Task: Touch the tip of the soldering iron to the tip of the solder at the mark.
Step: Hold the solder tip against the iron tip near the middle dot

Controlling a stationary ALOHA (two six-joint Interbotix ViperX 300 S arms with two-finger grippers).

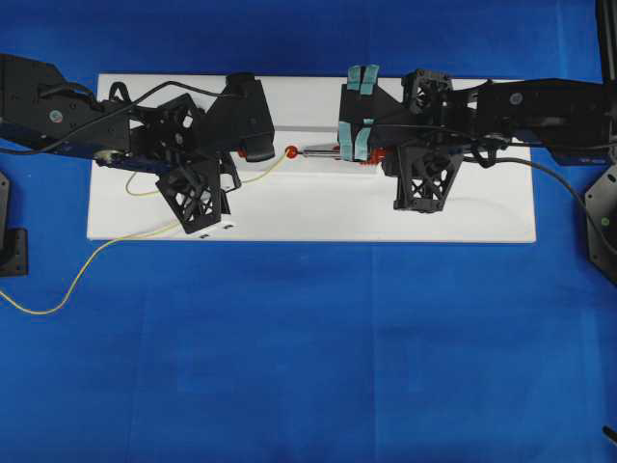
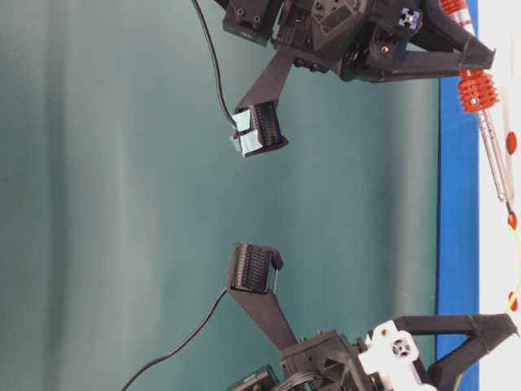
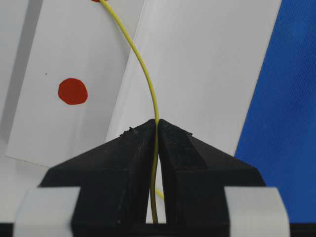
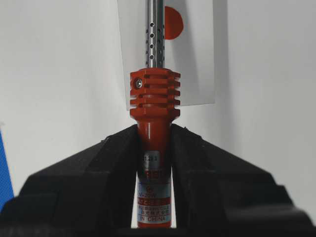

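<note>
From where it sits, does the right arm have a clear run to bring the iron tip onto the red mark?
Probably yes. The right hand grips the soldering iron, whose shaft points at the red mark; only bare white board lies between.

On the soldering iron [image 4: 154, 163] handle label you can read "IN CHINA"; the lines above it are too blurred.

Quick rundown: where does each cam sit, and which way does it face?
Overhead: straight down on white board; both arms.
Table-level: low, rotated sideways, along board edge; both end effectors' undersides.
Left wrist: along left end effector, shut on solder.
Right wrist: along right end effector, shut on soldering iron.
Shared: red mark in both wrist views.
</note>
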